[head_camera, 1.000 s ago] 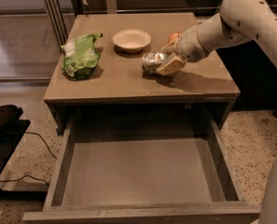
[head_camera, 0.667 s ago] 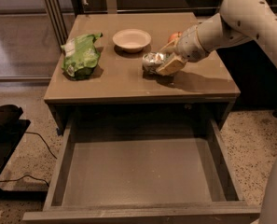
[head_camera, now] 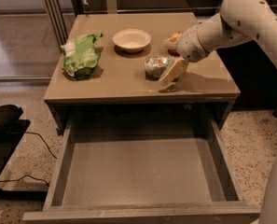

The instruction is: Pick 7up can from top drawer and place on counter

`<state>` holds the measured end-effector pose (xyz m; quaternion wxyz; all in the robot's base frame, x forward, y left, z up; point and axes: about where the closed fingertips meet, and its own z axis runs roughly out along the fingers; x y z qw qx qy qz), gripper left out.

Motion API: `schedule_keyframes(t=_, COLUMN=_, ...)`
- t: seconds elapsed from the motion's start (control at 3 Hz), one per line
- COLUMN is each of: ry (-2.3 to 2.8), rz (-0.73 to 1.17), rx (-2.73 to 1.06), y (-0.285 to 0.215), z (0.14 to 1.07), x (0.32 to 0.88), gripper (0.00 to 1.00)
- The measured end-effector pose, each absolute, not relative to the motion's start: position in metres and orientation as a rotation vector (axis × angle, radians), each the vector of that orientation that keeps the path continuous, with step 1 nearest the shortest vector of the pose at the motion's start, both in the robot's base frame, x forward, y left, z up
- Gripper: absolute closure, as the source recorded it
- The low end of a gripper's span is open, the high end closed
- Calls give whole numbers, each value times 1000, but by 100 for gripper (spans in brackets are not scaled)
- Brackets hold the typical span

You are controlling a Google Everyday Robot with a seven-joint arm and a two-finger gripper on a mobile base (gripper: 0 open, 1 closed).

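Standing pulled out, the top drawer (head_camera: 138, 171) lies below the tool (head_camera: 171, 71) and nearer the camera. The tool hangs low over the right part of the table (head_camera: 119, 85). The 7up can (head_camera: 155, 66) rests on the table against the tool's left side. The tool does not grip it. Beyond the tool to the left sits 1 white bowl (head_camera: 132, 39), and farther left 1 green bag (head_camera: 81, 55). Just behind the tool a reddish thing (head_camera: 174, 35) partly shows.
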<state>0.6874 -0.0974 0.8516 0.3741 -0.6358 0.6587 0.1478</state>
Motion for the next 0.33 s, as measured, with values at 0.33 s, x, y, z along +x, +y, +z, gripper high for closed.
schedule_keyframes(t=0.33, ry=1687, rz=378, rx=-1628, y=-97, z=852, x=687, gripper=0)
